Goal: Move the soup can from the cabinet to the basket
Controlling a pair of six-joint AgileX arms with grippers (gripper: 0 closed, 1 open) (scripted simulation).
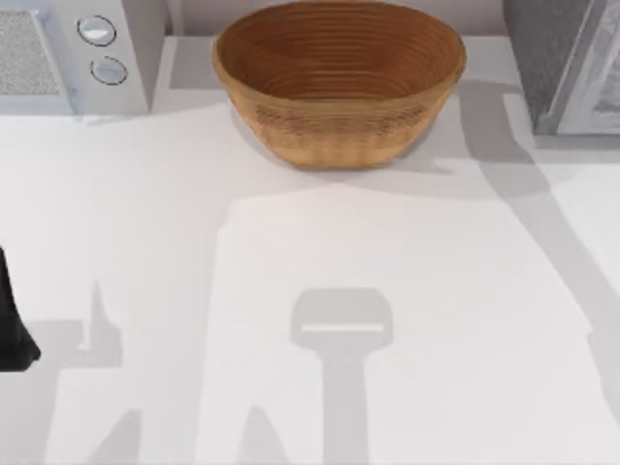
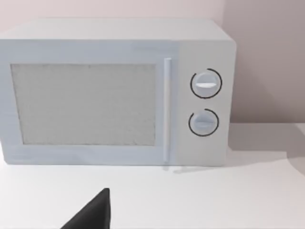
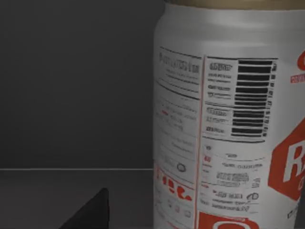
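The soup can (image 3: pixel 228 124) stands upright, silver-white with red label patches and a barcode, against the dark inner wall of the cabinet (image 3: pixel 71 86). It is very close in the right wrist view. My right gripper is open, and one dark fingertip (image 3: pixel 95 212) sits beside the can with a gap between them. From above, the cabinet (image 1: pixel 567 58) is the dark speckled box with a pale door at the back right. The brown wicker basket (image 1: pixel 339 136) sits at the back middle with nothing inside. My left arm (image 1: pixel 15 329) is parked at the left edge, its fingertip (image 2: pixel 97 210) off to one side.
A white microwave (image 1: pixel 73 53) with two round knobs stands at the back left and faces the left wrist camera as the microwave (image 2: pixel 114 93). The white table (image 1: pixel 320 291) stretches bare in front of the basket, crossed by arm shadows.
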